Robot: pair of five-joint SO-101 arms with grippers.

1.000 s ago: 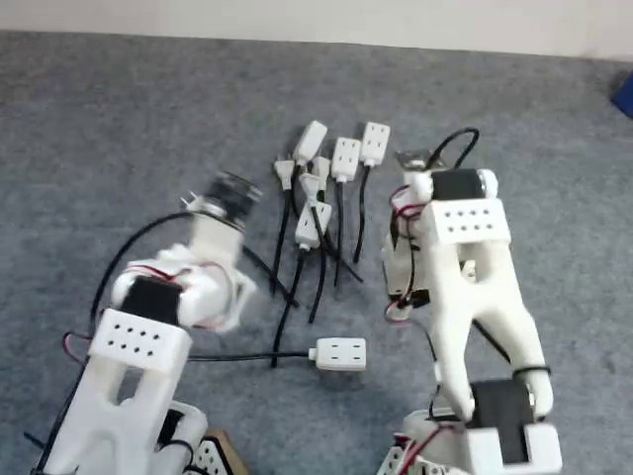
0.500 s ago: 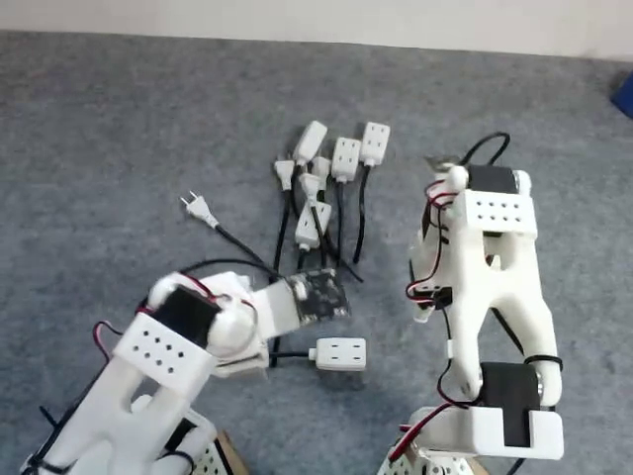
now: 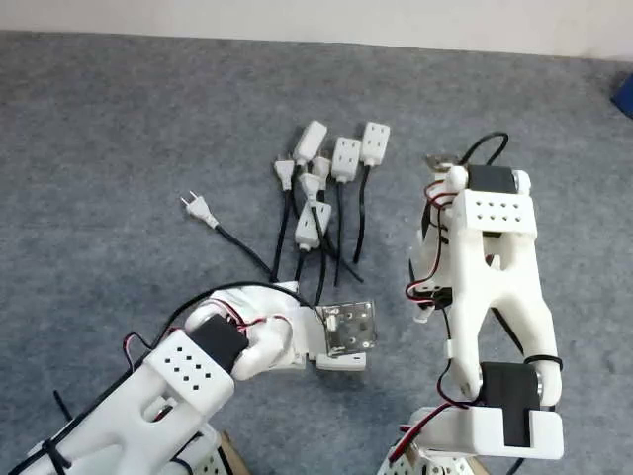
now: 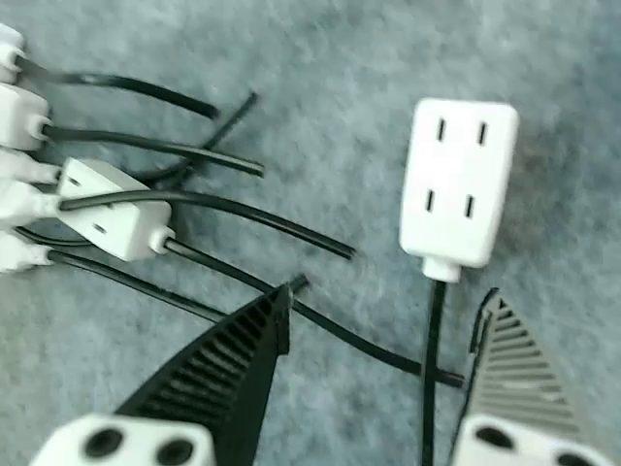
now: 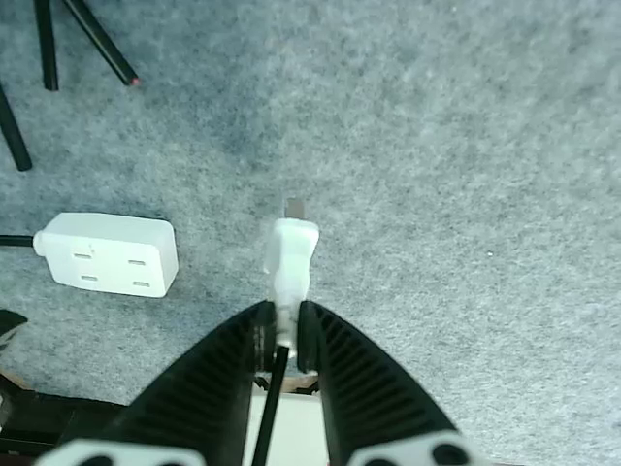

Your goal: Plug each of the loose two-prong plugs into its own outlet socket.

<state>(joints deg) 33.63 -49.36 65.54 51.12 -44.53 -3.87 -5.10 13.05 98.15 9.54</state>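
My left gripper [image 4: 386, 296] is open and hangs just above the carpet. The black cord of a white four-slot outlet block [image 4: 456, 184] runs between its fingers. From above, that gripper [image 3: 344, 334] covers most of the block [image 3: 346, 363]. My right gripper [image 5: 281, 316] is shut on a white two-prong plug [image 5: 289, 254], prongs pointing away from the wrist. The same outlet block [image 5: 109, 254] lies off to one side of it. A loose plug [image 3: 198, 208] on a black cord lies on the carpet to the left.
A cluster of white sockets and plugs [image 3: 331, 163] with tangled black cords lies at the centre back, and one of those sockets [image 4: 107, 209] lies close to my left gripper. The right arm [image 3: 490, 257] stands over the right side. Grey carpet spreads all round.
The left arm has swung from the loose plug at the left down to the outlet block near the front. The right arm shifted a little to the right, then held still.
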